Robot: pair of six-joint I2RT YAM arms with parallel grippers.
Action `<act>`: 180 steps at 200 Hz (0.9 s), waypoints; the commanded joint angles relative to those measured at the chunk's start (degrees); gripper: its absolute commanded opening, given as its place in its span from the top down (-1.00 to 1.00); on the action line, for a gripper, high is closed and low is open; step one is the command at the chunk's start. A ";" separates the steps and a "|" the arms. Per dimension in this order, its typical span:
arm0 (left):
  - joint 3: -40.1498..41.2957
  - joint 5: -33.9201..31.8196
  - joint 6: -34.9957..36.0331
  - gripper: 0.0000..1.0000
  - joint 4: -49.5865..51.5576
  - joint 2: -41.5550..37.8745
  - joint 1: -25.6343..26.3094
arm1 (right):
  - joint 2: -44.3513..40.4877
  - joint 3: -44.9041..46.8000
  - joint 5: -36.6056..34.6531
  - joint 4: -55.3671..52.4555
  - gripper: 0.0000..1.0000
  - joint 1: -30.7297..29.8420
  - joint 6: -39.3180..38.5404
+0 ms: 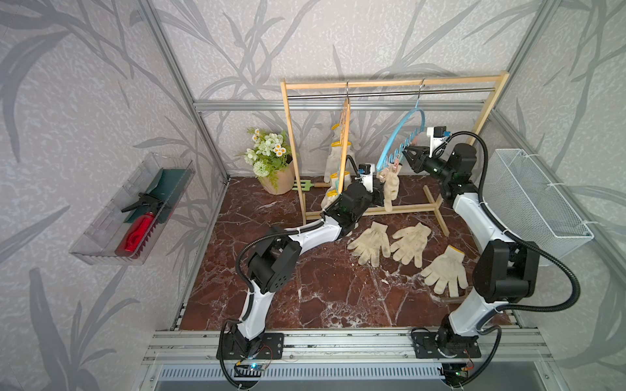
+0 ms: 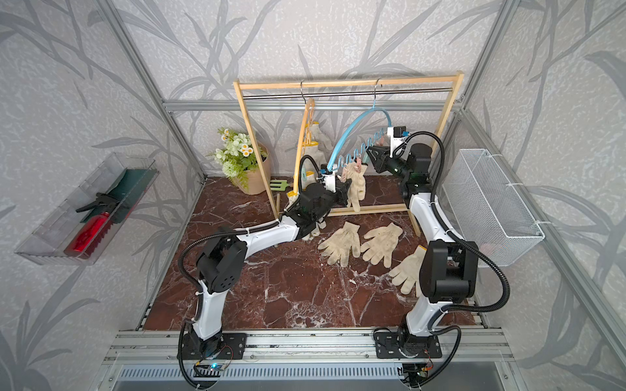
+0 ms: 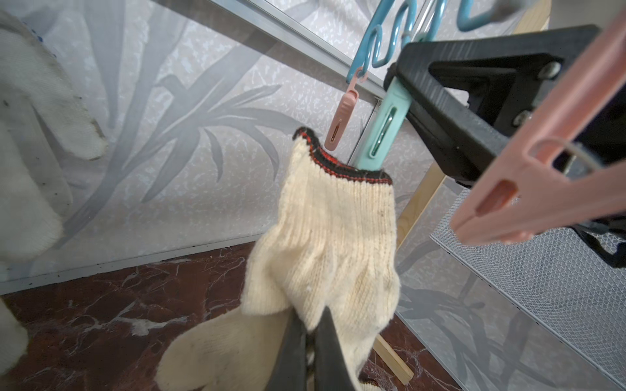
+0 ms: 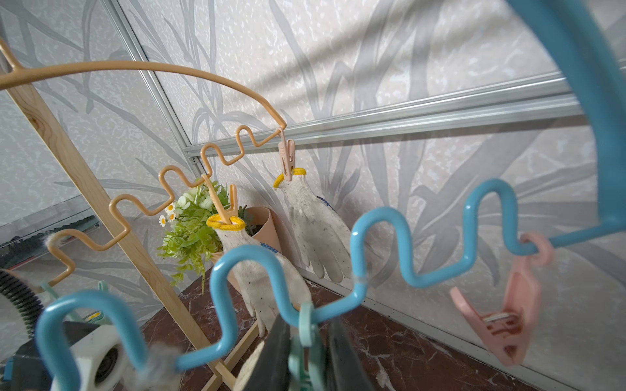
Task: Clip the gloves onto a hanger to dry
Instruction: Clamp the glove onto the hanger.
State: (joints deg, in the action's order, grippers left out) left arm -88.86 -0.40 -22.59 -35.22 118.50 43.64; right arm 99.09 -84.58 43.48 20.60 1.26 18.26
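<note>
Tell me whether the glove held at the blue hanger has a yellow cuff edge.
No: in the left wrist view the held glove has a black-and-red cuff edge.

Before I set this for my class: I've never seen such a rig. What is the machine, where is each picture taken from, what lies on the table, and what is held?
These are two robot arms with pinching grippers. Both top views look down on the whole scene; each wrist view rides on an arm. Three loose gloves lie on the table. The left gripper is shut on a glove, its cuff up by a green clip on the blue hanger. The right gripper is shut on that clip. The orange hanger already carries clipped gloves.
</note>
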 commanded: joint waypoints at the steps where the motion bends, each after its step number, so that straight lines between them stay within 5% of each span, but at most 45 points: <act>1: -1.51 -0.47 -0.08 1.00 -2.27 -2.30 -0.13 | 1.36 -1.54 2.67 1.26 0.61 0.33 2.09; 180: -3.23 1.90 -0.75 1.00 -2.30 1.48 -0.02 | 2.24 -1.73 3.88 4.42 0.64 0.33 5.80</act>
State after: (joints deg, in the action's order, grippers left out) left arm -93.51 0.62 -22.72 -35.27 119.48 43.44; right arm 100.49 -84.60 46.13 24.21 1.48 23.77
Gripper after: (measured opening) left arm 0.048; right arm 0.192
